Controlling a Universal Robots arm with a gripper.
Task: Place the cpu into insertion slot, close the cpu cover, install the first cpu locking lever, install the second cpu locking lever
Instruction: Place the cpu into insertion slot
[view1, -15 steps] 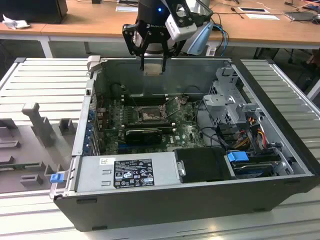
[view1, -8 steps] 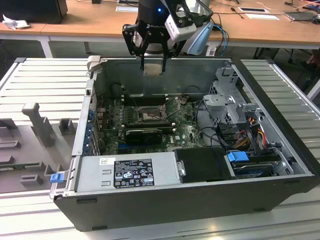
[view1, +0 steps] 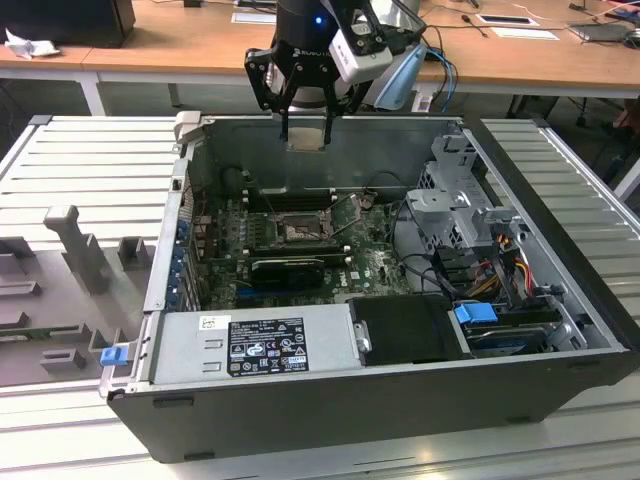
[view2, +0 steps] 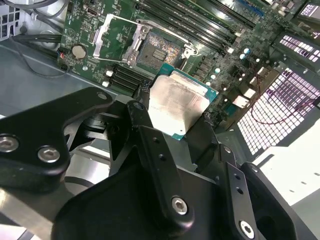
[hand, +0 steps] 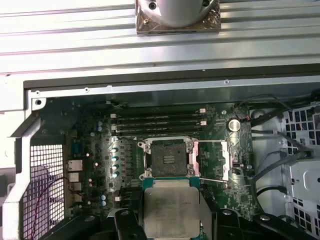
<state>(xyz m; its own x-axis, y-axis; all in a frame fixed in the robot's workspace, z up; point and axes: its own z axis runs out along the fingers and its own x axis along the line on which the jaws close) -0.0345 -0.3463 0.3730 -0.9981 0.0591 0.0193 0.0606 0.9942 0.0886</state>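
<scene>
While the claw (view1: 304, 138) pinches the cpu (view2: 177, 102) by its edges, both hang over the open computer case (view1: 330, 400).
Below the claw, the case holds a green motherboard (hand: 240, 192) with the bare insertion slot (hand: 170, 159) and the cpu cover (hand: 224, 165) flipped open beside it. A black card (view1: 287, 268) and a silver power supply (view1: 250, 345) lie farther from the claw. The case rests on a ribbed grey metal surface (view1: 90, 160), and a wooden surface (view1: 180, 45) runs behind the claw. The cpu's square top is dull, scuffed silver.

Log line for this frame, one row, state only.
step: cpu placement | pincer: shut on cpu, above the computer case | socket: empty | cpu cover: open
</scene>
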